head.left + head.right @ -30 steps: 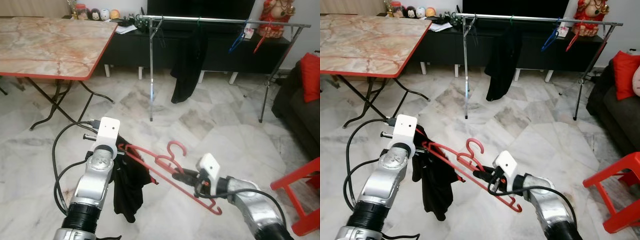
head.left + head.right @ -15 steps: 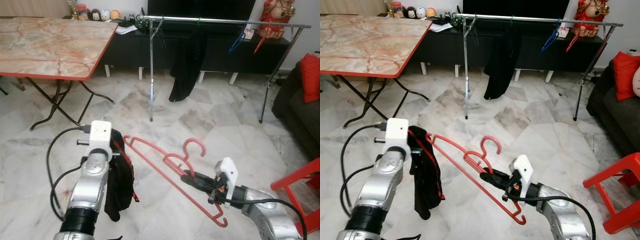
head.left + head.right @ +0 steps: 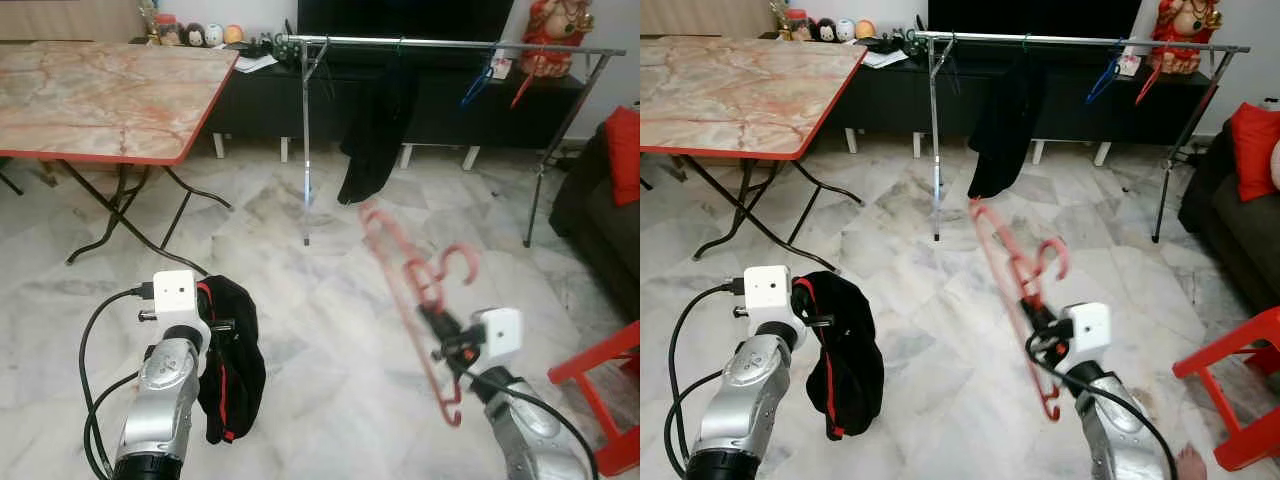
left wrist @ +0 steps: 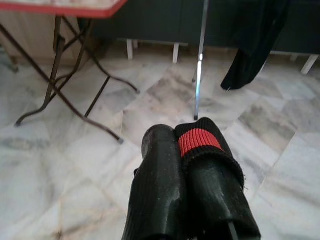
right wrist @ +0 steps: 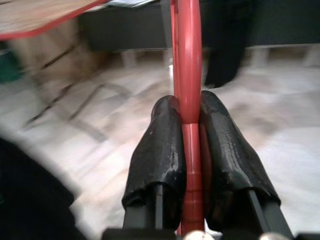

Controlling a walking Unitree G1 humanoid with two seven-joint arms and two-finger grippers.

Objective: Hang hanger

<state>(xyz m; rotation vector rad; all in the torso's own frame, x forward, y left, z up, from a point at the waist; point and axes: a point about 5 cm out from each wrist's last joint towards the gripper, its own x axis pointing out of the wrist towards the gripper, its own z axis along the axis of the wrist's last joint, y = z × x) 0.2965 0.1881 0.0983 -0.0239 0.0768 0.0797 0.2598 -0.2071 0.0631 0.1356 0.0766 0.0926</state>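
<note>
Since a second ago the red hanger (image 3: 415, 300) has parted from the black garment (image 3: 232, 355) and swung from lying across between the two arms to standing nearly on edge, blurred with motion, out in front of the right arm. The right hand (image 5: 188, 145) is clenched on it, both black fingers pressing a flat red bar just below the hook, which curls up above the grip. It looks light, thin and stiff plastic, smooth enough to twist in a pinch, so the hold close to the hook neck seems a sound place: it keeps the hook free for the rail. The left hand (image 4: 187, 170) has drawn back toward the body, its fingers (image 4: 160, 170) closed together with the garment's red-trimmed cuff over one of them; whether cloth is actually pinched between them is hard to say. The garment hangs limp beside that arm above the marble floor (image 3: 300, 290). Well beyond stands the clothes rail (image 3: 450, 43), bearing a dark garment and a few hangers, with the marble worktop (image 3: 100, 95) off to the left.
</note>
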